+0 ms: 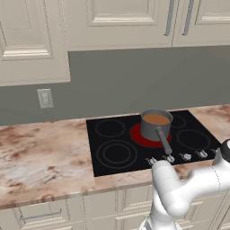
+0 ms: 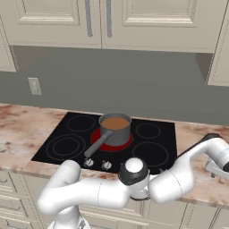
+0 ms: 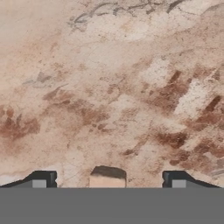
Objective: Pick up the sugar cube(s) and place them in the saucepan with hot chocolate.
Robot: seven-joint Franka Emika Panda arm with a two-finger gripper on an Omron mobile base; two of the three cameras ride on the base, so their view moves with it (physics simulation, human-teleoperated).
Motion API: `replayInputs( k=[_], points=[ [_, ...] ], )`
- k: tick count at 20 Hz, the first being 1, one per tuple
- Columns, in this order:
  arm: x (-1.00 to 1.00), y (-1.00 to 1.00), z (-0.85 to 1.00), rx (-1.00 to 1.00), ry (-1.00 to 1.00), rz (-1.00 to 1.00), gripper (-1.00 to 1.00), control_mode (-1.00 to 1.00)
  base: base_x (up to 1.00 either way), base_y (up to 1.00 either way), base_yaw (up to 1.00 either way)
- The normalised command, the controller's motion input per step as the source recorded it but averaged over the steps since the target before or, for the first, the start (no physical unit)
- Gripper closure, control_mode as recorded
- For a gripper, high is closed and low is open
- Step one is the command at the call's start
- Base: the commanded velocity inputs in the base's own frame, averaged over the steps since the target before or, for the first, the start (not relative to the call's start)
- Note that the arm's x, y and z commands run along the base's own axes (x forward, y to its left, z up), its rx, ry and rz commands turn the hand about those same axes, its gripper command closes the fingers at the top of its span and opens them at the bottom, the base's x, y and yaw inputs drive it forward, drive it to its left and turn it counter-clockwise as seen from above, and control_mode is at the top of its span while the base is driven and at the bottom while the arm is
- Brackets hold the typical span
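The marble table (image 1: 40,152) fills the lower half of the left base view, with the black stove (image 1: 148,141) at centre. On its red burner sits the saucepan (image 1: 156,124), hot chocolate (image 1: 156,119) inside. In the hand view, a sugar cube (image 3: 107,177) lies at bottom centre, squarely between the fingers (image 3: 109,180), spread wide and holding nothing.

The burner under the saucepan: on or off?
On. The ring beneath the saucepan glows red in both base views, while the other rings on the stovetop stay dark.
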Motion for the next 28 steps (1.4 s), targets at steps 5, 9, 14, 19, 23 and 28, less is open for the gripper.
replayInputs(
  k=[5, 9, 14, 19, 23, 28],
  points=[
    [0.0, 0.0, -0.19, -0.01, 0.0, 0.0, -1.0, -1.0, 0.0, 0.0, 0.0],
    [0.0, 0.05, -0.12, -0.06, 0.01, 0.0, -1.0, -1.0, 0.0, 0.0, 0.0],
    [0.0, 0.16, -0.1, -0.04, 0.02, 0.0, -1.0, -1.0, 0.0, 0.0, 0.0],
    [0.0, 0.19, -0.27, -0.01, 0.06, 0.0, -1.0, -1.0, 0.0, 0.0, 0.0],
    [0.0, 0.17, -0.35, 0.0, 0.07, 0.0, -1.0, -1.0, 0.0, 0.0, 0.0],
    [0.0, 0.09, -0.19, 0.0, 0.08, 0.0, -1.0, -1.0, 0.0, 0.0, 0.0]
  ],
)
